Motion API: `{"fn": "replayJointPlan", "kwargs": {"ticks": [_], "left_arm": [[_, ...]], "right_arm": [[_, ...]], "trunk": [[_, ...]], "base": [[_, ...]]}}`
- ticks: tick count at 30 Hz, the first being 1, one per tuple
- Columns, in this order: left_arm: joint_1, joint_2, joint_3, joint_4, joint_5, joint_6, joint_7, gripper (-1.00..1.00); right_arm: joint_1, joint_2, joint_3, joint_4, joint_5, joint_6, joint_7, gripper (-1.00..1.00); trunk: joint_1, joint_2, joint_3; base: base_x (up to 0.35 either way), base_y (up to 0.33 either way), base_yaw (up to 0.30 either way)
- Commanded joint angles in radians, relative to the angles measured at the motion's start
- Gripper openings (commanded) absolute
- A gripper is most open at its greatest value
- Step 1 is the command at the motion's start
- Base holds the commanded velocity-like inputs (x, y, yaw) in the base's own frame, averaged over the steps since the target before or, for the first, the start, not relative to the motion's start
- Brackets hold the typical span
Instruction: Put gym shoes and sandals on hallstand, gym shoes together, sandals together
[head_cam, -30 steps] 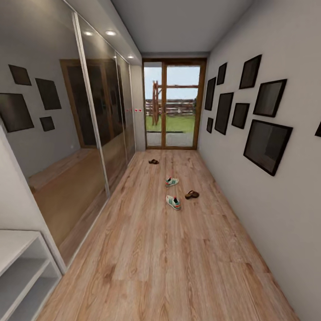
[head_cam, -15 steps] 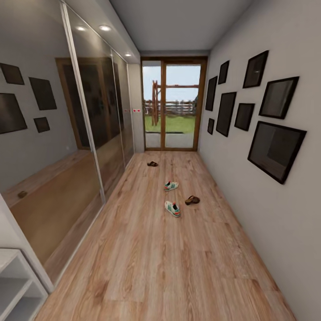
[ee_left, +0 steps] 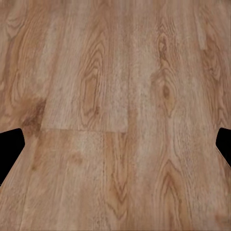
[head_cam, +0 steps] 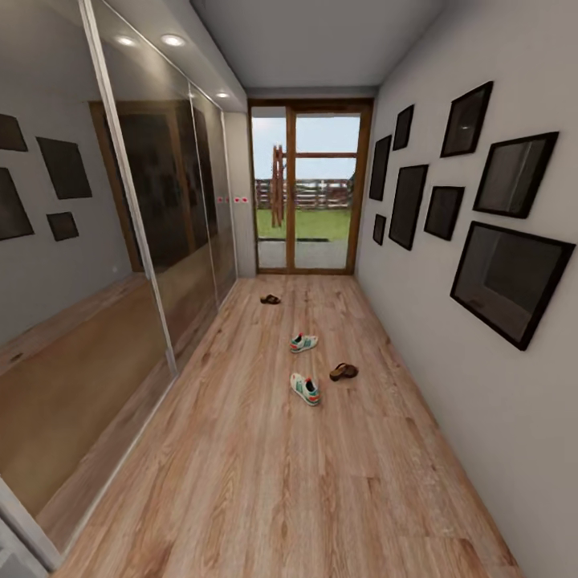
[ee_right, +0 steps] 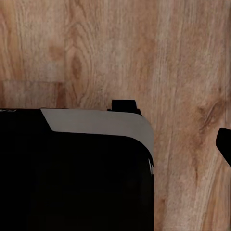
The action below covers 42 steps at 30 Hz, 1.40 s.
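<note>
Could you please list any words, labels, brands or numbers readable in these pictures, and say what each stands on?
None can be read.
Small red marks on the pale wall panel beside the wooden glass door: too small to read.
Cream-white striped gym shoes: no legible brand.

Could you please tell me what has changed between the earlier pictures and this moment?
The camera has moved forward along the corridor: the pale shelving at the head view's lower left has mostly slid out of frame, and the whole view shifted with it. The near gym shoe, far gym shoe, near sandal and far sandal lie on the corridor floor in the same arrangement. Nothing was grasped or released.
</note>
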<state>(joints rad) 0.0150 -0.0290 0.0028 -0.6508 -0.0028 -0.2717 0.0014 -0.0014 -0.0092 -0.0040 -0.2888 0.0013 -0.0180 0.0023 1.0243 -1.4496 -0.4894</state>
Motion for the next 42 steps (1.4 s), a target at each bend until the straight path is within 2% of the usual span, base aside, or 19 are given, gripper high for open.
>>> {"fn": "replayJointPlan", "kwargs": {"ticks": [1, 31, 42], "left_arm": [[0.0, 0.0, 0.0, -0.001, 0.0, -0.001, 0.0, 1.0], [0.0, 0.0, 0.0, -0.001, 0.0, -0.001, 0.0, 1.0], [0.0, 0.0, 0.0, 0.0, 0.0, -0.001, 0.0, 1.0]], "right_arm": [[0.0, 0.0, 0.0, 0.0, 0.0, -0.002, 0.0, 1.0], [0.0, 0.004, 0.001, -0.004, 0.0, -0.002, -0.001, 1.0], [0.0, 0.004, 0.001, -0.004, 0.0, -0.002, 0.0, 1.0]], "trunk": [[0.001, 0.0, -0.001], [0.001, 0.0, -0.001], [0.001, 0.0, -0.001]], "base": [[0.348, -0.138, 0.0], [0.348, -0.139, 0.001], [0.348, -0.141, 0.2]]}}
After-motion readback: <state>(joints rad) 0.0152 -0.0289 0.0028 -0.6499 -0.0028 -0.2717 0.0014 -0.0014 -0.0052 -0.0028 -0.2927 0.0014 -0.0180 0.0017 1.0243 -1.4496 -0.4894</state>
